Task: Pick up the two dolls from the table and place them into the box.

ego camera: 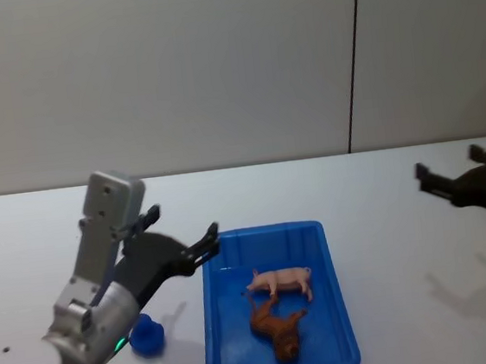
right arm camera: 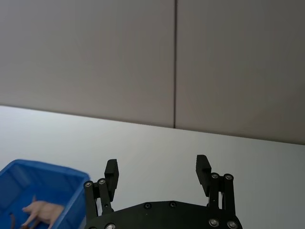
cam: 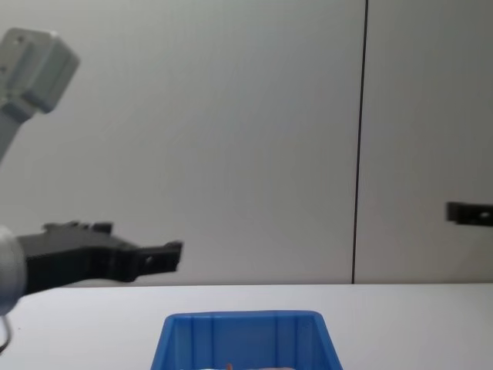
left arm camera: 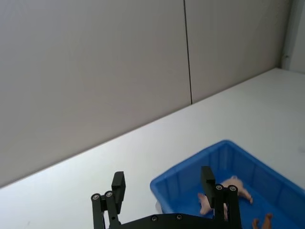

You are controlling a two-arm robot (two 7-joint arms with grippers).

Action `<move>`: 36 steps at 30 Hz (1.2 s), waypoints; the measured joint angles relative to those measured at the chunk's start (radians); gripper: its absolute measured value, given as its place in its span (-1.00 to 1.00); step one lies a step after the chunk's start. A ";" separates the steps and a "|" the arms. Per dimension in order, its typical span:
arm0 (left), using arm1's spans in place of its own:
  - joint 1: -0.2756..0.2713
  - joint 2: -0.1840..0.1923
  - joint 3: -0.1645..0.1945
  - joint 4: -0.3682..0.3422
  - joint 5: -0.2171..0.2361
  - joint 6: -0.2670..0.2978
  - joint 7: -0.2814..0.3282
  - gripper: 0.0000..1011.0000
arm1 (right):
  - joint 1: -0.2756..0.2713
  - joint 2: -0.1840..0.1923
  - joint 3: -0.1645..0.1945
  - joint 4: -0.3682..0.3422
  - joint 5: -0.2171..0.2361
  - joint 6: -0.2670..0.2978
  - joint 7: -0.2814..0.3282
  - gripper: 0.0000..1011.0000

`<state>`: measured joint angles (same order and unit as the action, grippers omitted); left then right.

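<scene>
Dolls are both in the box (ego camera: 270, 230). The pink pig (ego camera: 279, 280) lies on its side across the middle. The brown doll (ego camera: 276, 326) is sprawled just below it in the frame, and its upper end meets the pig's front end. I can't tell if they actually touch. The box sits flat on the tabletop (ego camera: 386, 219), lower centre of the head view.

Left pincer (ego camera: 181, 225) is released and empty. It hovers just off the box's upper-left corner, above the rim, aimed across the box. Its wrist view agrees: fingers (left arm camera: 118, 183) are spread wide with nothing between them, and the box (left arm camera: 190, 164) and pig (left arm camera: 233, 186) sit low right. My read is that it's held high and to the side so it stays clear of the rim and the contents.

Right pincer (ego camera: 448, 162) is at the right edge, mid-height, well apart from the box. It is released and carrying nothing. Its wrist view shows the same spread, with the box corner (right arm camera: 43, 167) lower left. It is still moving, out of the way.

A small blue object (ego camera: 146, 336) sits on the tabletop just left of the box, lower left of the frame, partly behind the left arm. I can't tell what it is. The two dolls in the box already make the pair.

Judging from how things lie, placement is complete and nothing is left to grasp.
</scene>
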<state>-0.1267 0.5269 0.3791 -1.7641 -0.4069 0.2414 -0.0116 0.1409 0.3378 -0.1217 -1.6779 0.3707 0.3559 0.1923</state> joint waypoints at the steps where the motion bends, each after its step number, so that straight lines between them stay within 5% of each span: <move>1: 0.009 0.008 -0.004 -0.009 -0.009 0.013 0.008 0.98 | -0.003 0.003 0.005 -0.002 0.006 -0.005 -0.010 0.98; 11: 0.090 0.078 -0.037 -0.075 -0.132 0.135 0.098 0.98 | -0.037 0.031 0.047 -0.020 0.050 -0.048 -0.088 0.98; 21: 0.112 0.095 -0.054 -0.058 -0.214 0.244 0.128 0.98 | -0.050 0.041 0.063 -0.028 0.066 -0.065 -0.118 0.98; 36: 0.026 0.040 -0.049 0.125 -0.201 0.329 0.033 0.98 | -0.058 0.048 0.074 -0.032 0.077 -0.076 -0.137 0.98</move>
<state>-0.1008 0.5669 0.3301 -1.6396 -0.6082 0.5700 0.0213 0.0825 0.3860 -0.0478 -1.7100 0.4480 0.2797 0.0550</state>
